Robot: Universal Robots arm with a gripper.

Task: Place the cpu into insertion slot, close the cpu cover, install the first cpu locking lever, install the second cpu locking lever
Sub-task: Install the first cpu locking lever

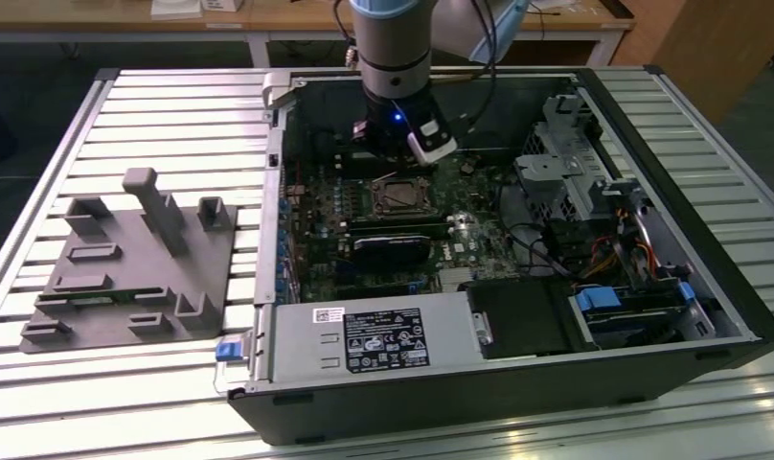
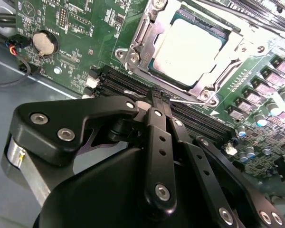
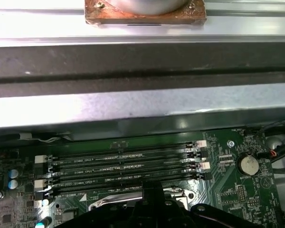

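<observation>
Cpu [image 2: 187, 45]: pale silver-beige top, dark green edge.
Cpu cover [image 2: 141, 33]: shiny silver.
Motherboard [image 2: 80, 23]: green, tiny white marks.
Gripper [image 2: 160, 98]: black, silver screws.
Memory slots [image 3: 118, 166]: black, white end clips.
Coin battery [image 2: 44, 42]: silver.
Table [image 1: 170, 91]: pale grey stripes.
Holder block [image 1: 131, 273]: plain grey.
Computer case [image 1: 515, 383]: black.

Matt pale metal top on the cpu [image 2: 187, 45], shiny silvery metal cpu cover [image 2: 143, 35] around the cpu, smooth semi-gloss black gripper [image 2: 159, 102], glossy green motherboard [image 2: 85, 28]
</observation>
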